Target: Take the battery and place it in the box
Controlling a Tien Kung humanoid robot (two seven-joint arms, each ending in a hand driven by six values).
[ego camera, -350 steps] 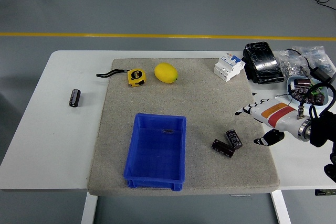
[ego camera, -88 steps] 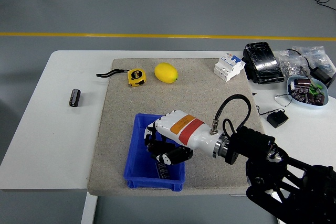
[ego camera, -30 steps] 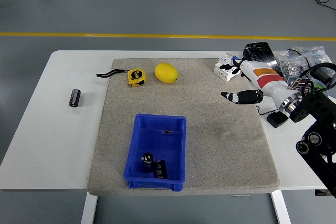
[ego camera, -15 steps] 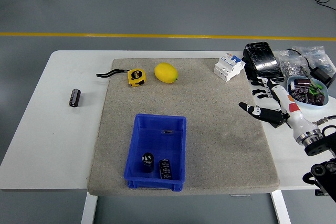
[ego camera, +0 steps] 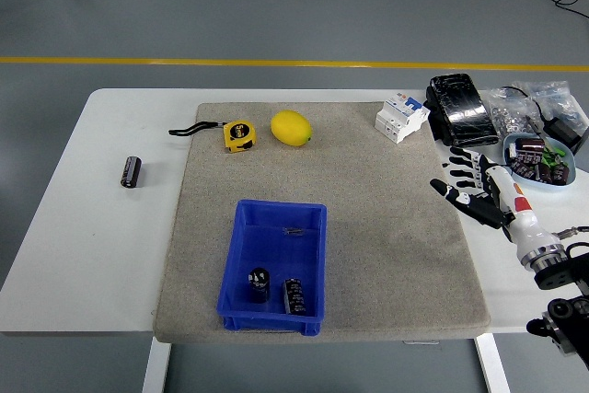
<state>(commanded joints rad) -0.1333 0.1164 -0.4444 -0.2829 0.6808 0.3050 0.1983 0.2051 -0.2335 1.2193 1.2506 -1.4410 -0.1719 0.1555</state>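
With two black cylindrical batteries [ego camera: 276, 290] lying in the blue plastic box [ego camera: 274, 264], right hand [ego camera: 474, 195], fingers spread and empty, should clear the table [ego camera: 110, 227] at right.

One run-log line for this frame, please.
right robot hand: open, empty | blue plastic box: two black cylindrical batteries inside | third battery: on table, left

Legible markings: none. Tape measure [ego camera: 239, 134]: dark label on its yellow case, print too small to read (only a pale smudge shows). Circuit breaker [ego camera: 402, 116]: blue-and-white front, no readable lettering. Batteries [ego camera: 276, 290] in the blue box [ego camera: 241, 264]: markings indistinct.
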